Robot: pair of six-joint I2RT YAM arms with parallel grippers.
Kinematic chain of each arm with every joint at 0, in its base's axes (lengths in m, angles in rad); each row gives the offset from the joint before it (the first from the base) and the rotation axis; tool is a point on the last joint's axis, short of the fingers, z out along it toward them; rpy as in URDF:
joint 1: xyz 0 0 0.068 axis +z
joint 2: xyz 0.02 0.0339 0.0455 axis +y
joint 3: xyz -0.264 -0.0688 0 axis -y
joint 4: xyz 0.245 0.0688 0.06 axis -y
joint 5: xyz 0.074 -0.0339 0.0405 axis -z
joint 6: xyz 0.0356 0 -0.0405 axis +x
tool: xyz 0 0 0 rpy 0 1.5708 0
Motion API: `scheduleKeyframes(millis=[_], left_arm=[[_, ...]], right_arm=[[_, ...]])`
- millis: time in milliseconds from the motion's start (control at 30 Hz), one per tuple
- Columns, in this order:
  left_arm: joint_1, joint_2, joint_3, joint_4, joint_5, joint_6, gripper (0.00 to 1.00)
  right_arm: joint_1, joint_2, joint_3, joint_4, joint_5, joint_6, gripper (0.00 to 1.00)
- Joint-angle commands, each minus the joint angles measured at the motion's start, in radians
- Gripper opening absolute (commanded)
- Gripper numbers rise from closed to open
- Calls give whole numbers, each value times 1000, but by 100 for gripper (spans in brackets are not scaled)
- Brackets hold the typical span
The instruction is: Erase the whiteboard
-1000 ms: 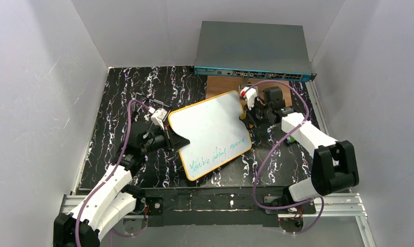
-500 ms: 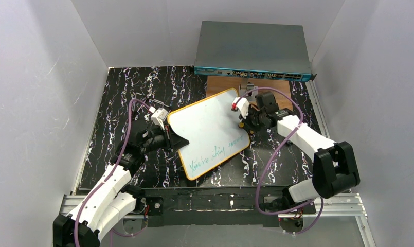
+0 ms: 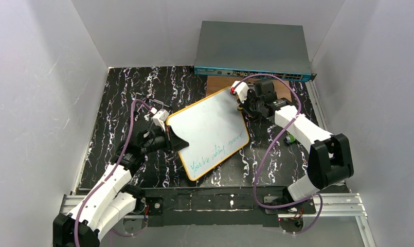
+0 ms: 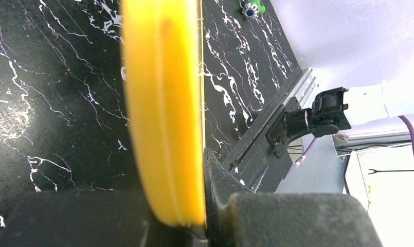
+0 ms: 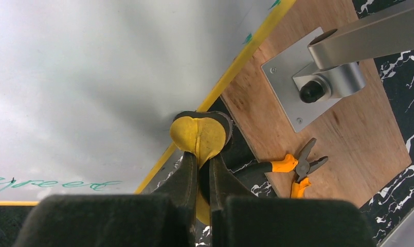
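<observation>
The whiteboard (image 3: 207, 128) is held tilted above the black marbled table, with green handwriting (image 3: 217, 150) along its near edge. My left gripper (image 3: 175, 141) is shut on the board's left rim; in the left wrist view the orange-yellow rim (image 4: 163, 113) sits clamped between the fingers of that gripper (image 4: 194, 216). My right gripper (image 3: 241, 105) is at the board's far right corner, shut on a small yellow eraser pad (image 5: 199, 135). In the right wrist view that gripper (image 5: 202, 159) squeezes the pad at the board's rim, beside the white surface (image 5: 91, 77) and the writing (image 5: 50, 183).
A grey network switch (image 3: 253, 49) stands at the back. A brown wooden board (image 5: 338, 139) beside the whiteboard carries a metal bracket (image 5: 318, 77) and orange-handled pliers (image 5: 292, 167). A small green item (image 3: 291, 139) lies by the right arm. White walls enclose the table.
My right gripper has moved with the yellow pad from the board's right edge toward its far right corner. The left gripper has kept its hold on the rim.
</observation>
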Motion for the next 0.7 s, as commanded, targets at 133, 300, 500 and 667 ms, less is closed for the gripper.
scheduleKeyframes(millis=[133,300,500,667], left_arm=[[-19,-20,22,-36,76,73,0],[-19,-19,23,-36,76,75,0],[-19,-14,22,-34,80,73,0],[-19,-5,21,-32,85,72,0]], right_arm=[[17,-44,-114,1,-59,-65,1],[20,-66,-172,-7,11,-93,1],[26,-63,-93,48,76,-32,1],[34,-32,40,75,106,20,1]])
